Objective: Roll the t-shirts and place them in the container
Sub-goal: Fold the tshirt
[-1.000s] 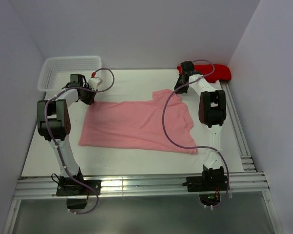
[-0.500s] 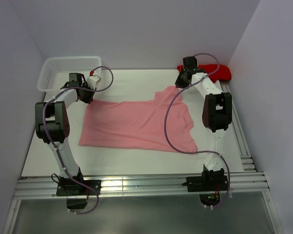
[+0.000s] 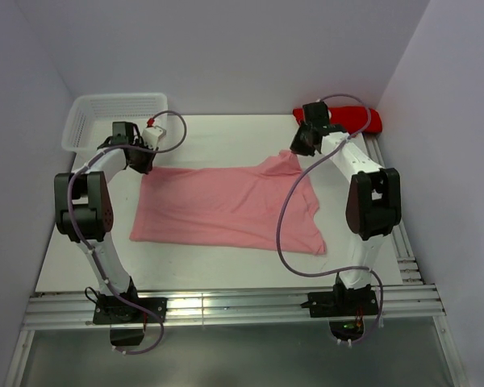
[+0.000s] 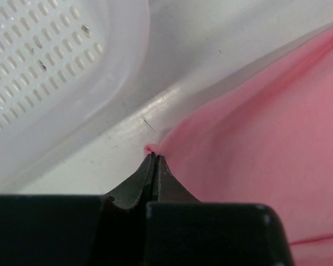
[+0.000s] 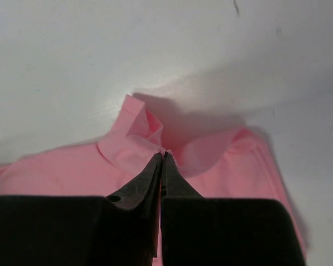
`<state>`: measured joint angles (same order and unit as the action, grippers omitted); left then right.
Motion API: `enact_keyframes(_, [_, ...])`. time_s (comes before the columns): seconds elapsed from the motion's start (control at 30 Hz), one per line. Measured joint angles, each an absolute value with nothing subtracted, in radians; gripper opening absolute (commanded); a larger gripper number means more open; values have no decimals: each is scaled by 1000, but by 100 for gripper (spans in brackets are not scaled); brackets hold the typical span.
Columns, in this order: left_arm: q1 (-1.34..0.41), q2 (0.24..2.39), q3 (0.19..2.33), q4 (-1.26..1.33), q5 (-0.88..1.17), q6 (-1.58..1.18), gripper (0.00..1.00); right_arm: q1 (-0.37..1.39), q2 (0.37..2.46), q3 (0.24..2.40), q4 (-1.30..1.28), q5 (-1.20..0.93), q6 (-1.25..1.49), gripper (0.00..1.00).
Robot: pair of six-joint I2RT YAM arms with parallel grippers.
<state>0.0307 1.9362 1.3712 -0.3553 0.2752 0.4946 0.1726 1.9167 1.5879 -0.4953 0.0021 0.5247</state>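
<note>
I see a soft matt pink cloth t-shirt (image 3: 218, 205), perforated glossy white plastic basket (image 3: 121, 97), smooth, faintly scuffed white worktop (image 3: 218, 137)

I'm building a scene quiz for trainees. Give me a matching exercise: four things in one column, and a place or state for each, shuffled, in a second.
Column one:
1. pink t-shirt
2. white basket
3. red bundle
4. right gripper

Column two:
A. far right corner of the table
B. shut on a fold of pink fabric
C. far left corner of the table
D. spread across the middle of the table

Pairs: 1-D, 2-C, 3-A, 4-B.
</note>
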Motion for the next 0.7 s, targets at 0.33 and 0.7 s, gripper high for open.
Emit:
enact_keyframes(0.33, [31,1857,1346,-452,305,528,0,173,1696,1351,-487,39,564,0])
enact_keyframes(0.7, [34,1829,1328,-586,339,585,0,182,1480,1096,-456,44,622,0])
